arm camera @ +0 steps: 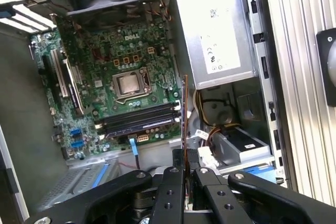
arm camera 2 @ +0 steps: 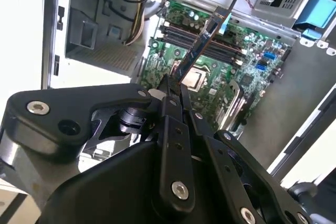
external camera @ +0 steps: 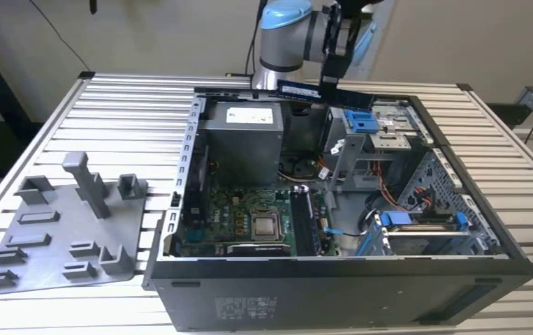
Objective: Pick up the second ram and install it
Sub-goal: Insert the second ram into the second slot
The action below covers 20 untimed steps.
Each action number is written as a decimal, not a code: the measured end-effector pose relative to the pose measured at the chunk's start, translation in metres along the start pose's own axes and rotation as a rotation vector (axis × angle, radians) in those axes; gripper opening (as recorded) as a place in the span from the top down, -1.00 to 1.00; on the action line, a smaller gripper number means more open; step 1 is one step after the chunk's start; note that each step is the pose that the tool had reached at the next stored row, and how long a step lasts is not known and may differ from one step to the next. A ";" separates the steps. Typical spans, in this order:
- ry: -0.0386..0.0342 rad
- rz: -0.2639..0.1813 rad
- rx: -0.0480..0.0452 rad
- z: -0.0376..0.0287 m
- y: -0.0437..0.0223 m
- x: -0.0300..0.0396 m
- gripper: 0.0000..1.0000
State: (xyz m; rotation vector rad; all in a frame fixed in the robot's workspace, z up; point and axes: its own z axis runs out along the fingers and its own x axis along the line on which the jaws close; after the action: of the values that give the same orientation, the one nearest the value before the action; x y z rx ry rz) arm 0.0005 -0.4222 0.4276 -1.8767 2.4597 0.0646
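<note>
**Second ram (arm camera: 184,109) clamped in my gripper (arm camera: 187,157), hanging above the open case (external camera: 341,293).**

My fingers are shut on the board's two flat faces. It hangs over the power-supply side of the case, well apart from the memory slots (arm camera: 139,119). I judge it light and stiff but fragile. It is best held by the flat faces, clear of the contact edge, and kept square, since so thin a board could crack under sideways load.
</note>
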 end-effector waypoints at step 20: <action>-0.0012 0.192 0.0120 0.0016 0.0001 0.0003 0.73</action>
State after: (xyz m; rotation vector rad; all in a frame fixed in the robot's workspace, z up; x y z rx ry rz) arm 0.0004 -0.4223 0.4260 -1.6303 2.6250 0.0576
